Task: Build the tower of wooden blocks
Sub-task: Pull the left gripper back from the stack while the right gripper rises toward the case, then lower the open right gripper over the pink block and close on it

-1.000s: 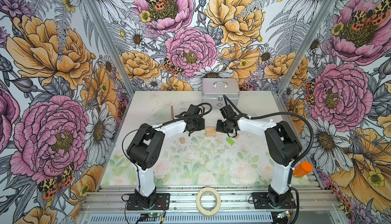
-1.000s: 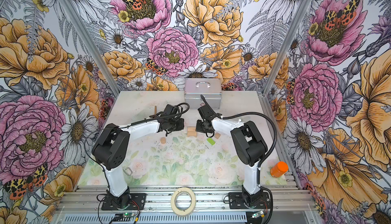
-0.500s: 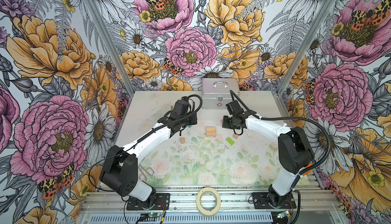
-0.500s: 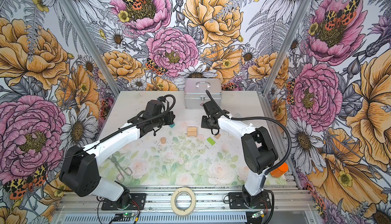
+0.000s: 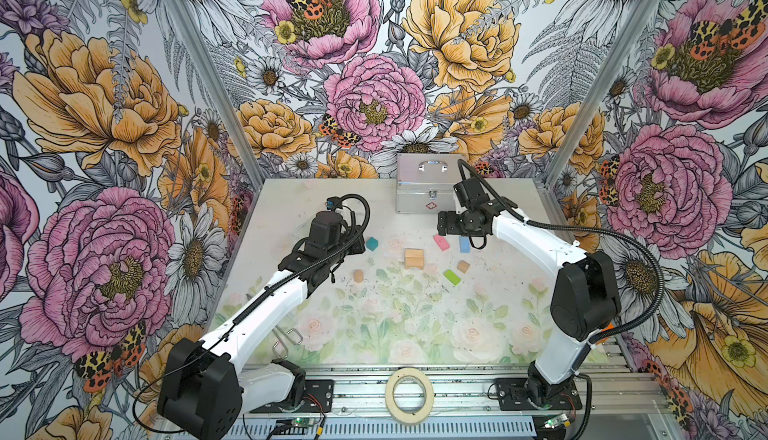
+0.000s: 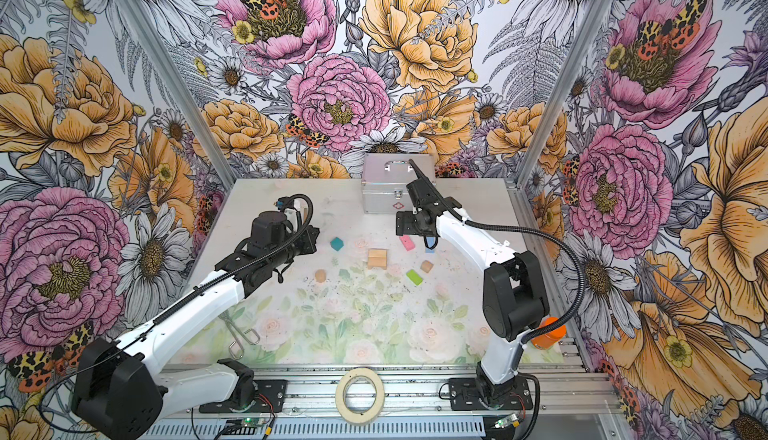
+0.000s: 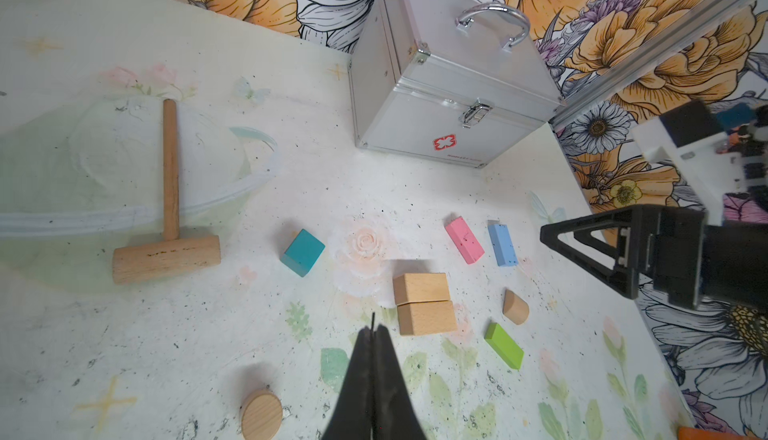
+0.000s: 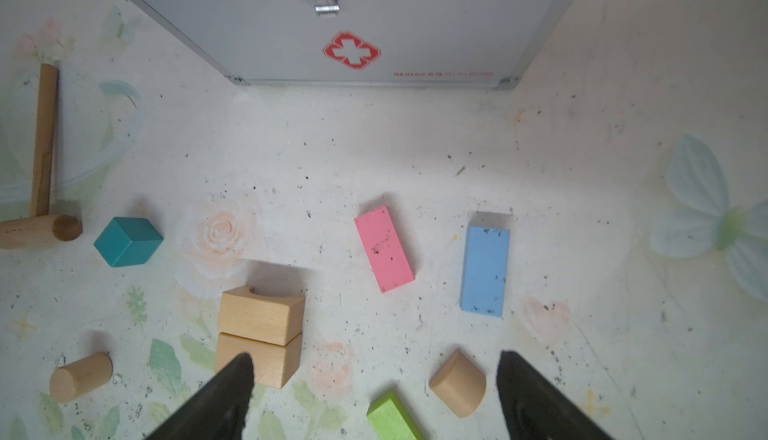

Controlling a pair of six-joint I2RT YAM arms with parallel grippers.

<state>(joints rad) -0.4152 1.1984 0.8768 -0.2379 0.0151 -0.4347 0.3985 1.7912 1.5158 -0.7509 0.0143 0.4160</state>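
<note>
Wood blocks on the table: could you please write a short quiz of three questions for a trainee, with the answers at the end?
1. True or false: the pink block lies on top of the light blue block.
2. Which block lies nearest to the wooden mallet? A) teal cube B) pink block C) light blue block
3. Fill in: the left fingers are ___ (open or shut).
Key: 1 false, they lie apart, side by side; 2 A; 3 shut.
</note>
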